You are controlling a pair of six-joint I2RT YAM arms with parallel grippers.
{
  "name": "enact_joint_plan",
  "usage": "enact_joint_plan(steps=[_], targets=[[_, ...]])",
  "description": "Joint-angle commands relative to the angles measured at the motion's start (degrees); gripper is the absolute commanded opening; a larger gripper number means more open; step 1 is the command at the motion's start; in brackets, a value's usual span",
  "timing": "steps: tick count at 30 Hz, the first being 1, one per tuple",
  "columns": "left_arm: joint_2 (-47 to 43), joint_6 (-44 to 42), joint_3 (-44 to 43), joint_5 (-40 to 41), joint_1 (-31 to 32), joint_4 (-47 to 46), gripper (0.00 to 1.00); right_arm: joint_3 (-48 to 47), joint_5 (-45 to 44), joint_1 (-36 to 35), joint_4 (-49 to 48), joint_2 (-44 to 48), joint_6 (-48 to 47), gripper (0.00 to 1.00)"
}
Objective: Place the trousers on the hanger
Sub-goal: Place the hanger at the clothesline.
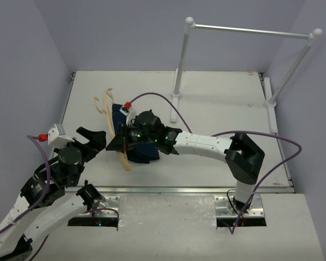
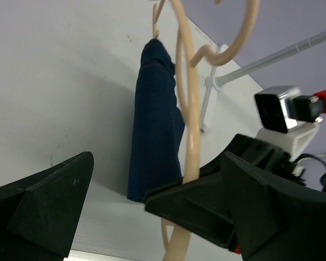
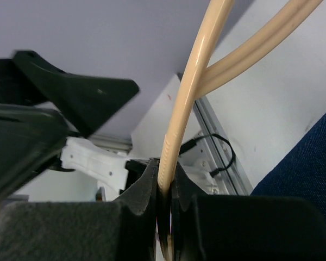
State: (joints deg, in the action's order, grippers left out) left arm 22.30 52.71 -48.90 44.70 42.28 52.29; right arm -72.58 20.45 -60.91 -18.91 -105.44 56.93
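The right pincer (image 3: 165,175) pinches the hanger (image 3: 176,125), whose long axis runs from 11 to 5 o'clock above the bench (image 1: 217,109) with the trousers (image 2: 155,136) draped on it, and the spread left pincer (image 1: 98,142) stands just beside it at 9 o'clock.

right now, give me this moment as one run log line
left end effector open, empty | right end effector shut on hanger | trousers hanging from hanger
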Motion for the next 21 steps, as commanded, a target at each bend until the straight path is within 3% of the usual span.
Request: enact_joint_plan(steps=[1,12,21], targets=[[-0.7,0.0,-0.4,-0.8,-0.3,0.5,1.0,-4.3,2.0,1.9,-7.0,6.2,0.8,0.0],[-1.7,-1.7,0.2,-1.6,-0.3,-0.4,1.0,-1.3,2.4,11.0,-2.1,20.2,4.3,0.0],[0.1,-2.2,0.3,-1.2,-0.4,-0.9,1.0,5.1,8.4,25.3,-1.3,33.8,11.0,0.0]])
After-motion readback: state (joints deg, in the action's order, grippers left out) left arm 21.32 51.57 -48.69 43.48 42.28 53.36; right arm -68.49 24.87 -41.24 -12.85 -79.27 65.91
